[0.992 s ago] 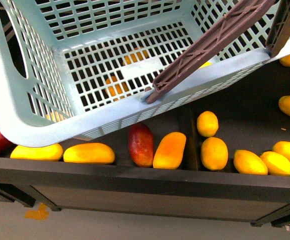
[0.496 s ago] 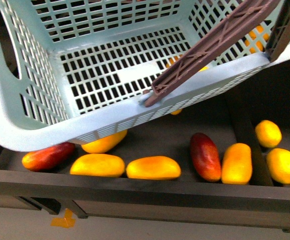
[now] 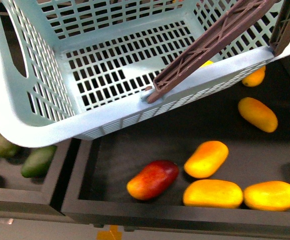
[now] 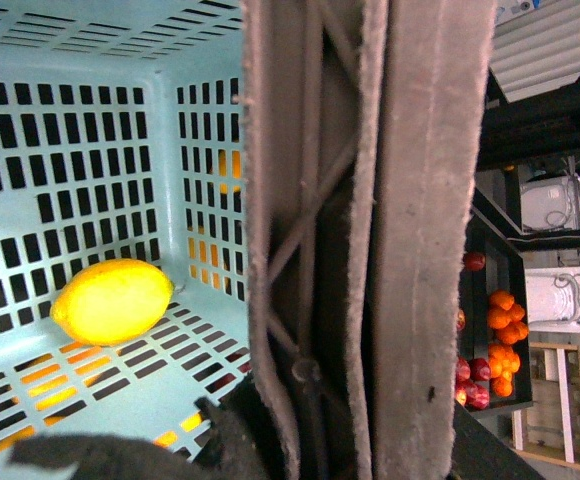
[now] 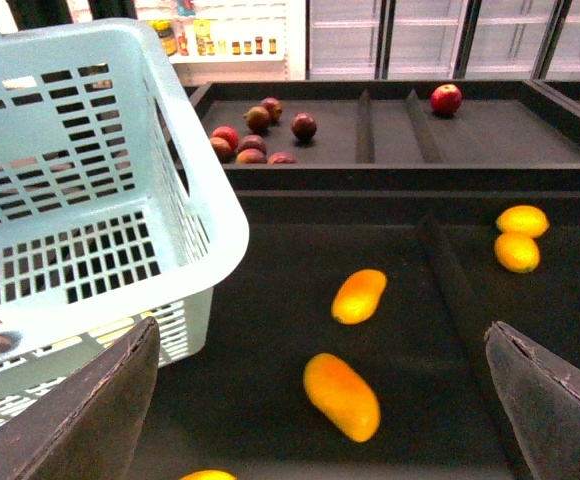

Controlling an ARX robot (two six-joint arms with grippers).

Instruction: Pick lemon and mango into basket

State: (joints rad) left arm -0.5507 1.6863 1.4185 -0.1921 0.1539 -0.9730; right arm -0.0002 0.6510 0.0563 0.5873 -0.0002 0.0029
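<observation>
The lemon point(image 4: 112, 300) already lies inside the turquoise basket point(image 3: 45, 131), on its lattice floor near a corner. The basket hangs tilted above the dark tray point(image 3: 135, 150) by its brown handle point(image 3: 210, 45). That handle fills the left wrist view and I see the left gripper's jaws at the bottom, closed on it.

My right gripper point(image 5: 320, 330) is spread wide over the tray, with nothing between its fingers point(image 5: 100, 400). Just ahead of it lies a plain yellow mango point(image 5: 342, 395), apart from its neighbours.

I expect the mango to be smooth, weighty, firm but easy to bruise, and likely to roll. I would take it across its narrow middle, fingers square to its long axis, with a moderate squeeze. The red-blushed mango point(image 3: 152, 180) is not the one I want.

In the front view the basket hides the back of the tray. 1 yellow fruit point(image 3: 255, 76) is half covered by its rim, so I cannot name it. The green fruits point(image 3: 37, 161) are in the next compartment to the left, partly under the basket.
</observation>
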